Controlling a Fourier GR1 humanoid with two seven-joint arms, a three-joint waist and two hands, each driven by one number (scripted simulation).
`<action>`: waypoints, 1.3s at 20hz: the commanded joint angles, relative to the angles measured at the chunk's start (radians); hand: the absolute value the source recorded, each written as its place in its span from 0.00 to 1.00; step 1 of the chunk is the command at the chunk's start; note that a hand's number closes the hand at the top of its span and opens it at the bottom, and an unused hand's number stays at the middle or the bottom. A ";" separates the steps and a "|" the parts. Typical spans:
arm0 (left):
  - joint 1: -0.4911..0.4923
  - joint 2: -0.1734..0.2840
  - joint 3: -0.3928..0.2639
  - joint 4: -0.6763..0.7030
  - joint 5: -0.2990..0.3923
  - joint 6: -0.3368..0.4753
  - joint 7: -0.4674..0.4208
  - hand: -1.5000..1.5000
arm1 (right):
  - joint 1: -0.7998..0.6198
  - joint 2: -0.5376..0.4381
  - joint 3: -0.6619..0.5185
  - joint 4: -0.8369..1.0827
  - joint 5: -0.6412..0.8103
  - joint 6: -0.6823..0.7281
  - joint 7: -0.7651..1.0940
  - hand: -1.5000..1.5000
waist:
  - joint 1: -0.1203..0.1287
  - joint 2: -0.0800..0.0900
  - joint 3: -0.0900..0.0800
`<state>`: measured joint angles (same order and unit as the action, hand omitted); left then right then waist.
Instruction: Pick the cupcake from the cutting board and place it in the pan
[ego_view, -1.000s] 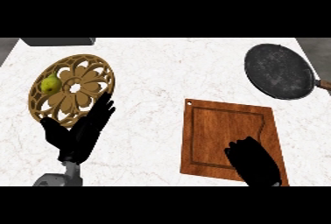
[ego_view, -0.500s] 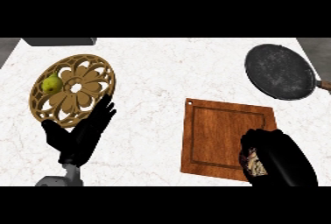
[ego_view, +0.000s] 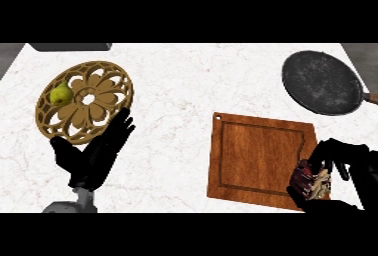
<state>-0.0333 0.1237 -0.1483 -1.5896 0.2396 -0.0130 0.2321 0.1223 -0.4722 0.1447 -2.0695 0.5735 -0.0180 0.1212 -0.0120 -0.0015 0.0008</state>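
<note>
White marble counter (ego_view: 184, 85), seen from above. Right hand (ego_view: 341, 176) sits at about 5 o'clock in the view, over the near right corner of the wooden cutting board (ego_view: 260, 159), fingers and thumb curled round the cupcake (ego_view: 313, 181); only a bit of its wrapper and topping shows between them. Can't tell if it's lifted off the board or touching. Pan (ego_view: 323, 82) lies at roughly 12 o'clock from that hand, well apart, past the board's far edge, dark and with nothing in it, handle poking off toward 4 o'clock. So the carry looks like a straight push away from the robot, right hand far nearer than the left. Left hand (ego_view: 94, 152) rests at 8 o'clock, fingers straight, holding nothing, fingertips just by the rim of the slotted wooden trivet (ego_view: 86, 101), which has a pear (ego_view: 60, 94) on its left side
</note>
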 joint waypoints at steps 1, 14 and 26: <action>-0.060 0.029 0.043 -0.045 0.040 -0.003 0.097 0.50 | -0.027 0.038 -0.097 0.058 -0.176 0.036 -0.010 1.00 | 0.012 0.002 0.000; -0.013 -0.065 -0.037 0.007 -0.039 0.002 -0.004 0.50 | -0.473 0.041 -0.255 0.873 0.006 -0.198 -0.385 1.00 | 0.031 0.006 0.000; -0.059 -0.010 0.023 0.045 0.000 -0.069 0.006 0.50 | -0.833 0.017 -0.486 1.546 -0.051 -0.470 -0.685 1.00 | 0.067 0.023 0.003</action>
<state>-0.0775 0.1036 -0.1395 -1.5622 0.2256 -0.0604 0.2336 -0.6201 -0.4454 -0.2810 -0.7106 0.5460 -0.4259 -0.4590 0.0444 0.0160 0.0031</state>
